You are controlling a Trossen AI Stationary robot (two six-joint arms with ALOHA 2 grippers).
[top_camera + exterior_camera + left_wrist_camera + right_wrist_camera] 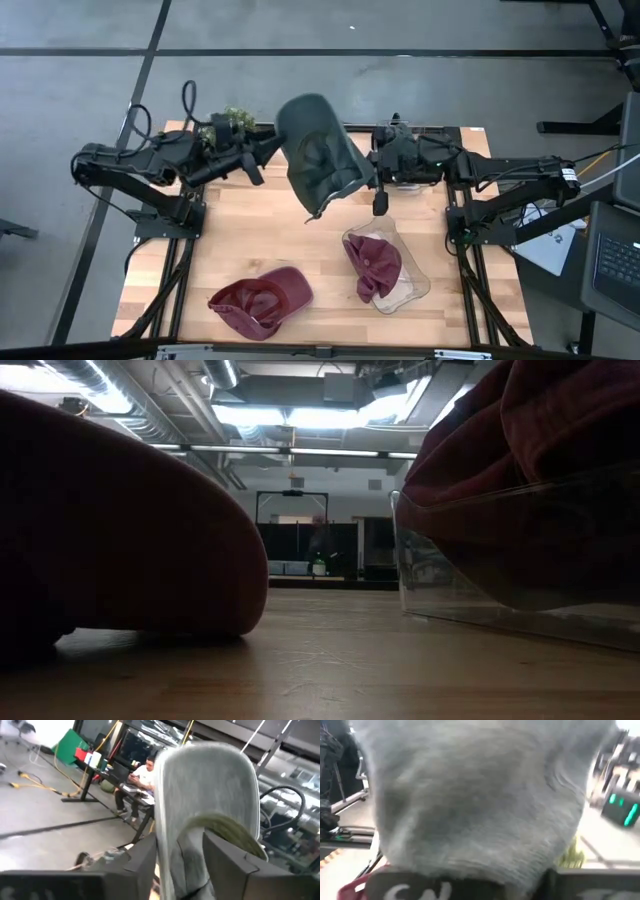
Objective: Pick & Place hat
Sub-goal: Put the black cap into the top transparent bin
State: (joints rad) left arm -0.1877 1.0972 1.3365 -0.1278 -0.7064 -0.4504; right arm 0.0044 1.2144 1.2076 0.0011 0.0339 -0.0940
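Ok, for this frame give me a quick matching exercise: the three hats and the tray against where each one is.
Things:
1. grey-green hat
2. maroon hat
3. crumpled maroon hat
4. clear tray

Places:
a. lying on bare wood, front left
b. on the table, front right
c. held up between the two grippers
d. inside the tray

Pairs: 1-c, 2-a, 3-d, 4-b

left pincer (268, 150): raised at table's rear, fingers parted | right pincer (372, 172): raised opposite, clamped

Maroon hat (120, 530) resting on wooden table (330, 670), left; clear container (500, 580) holding another maroon hat (540, 430), right.
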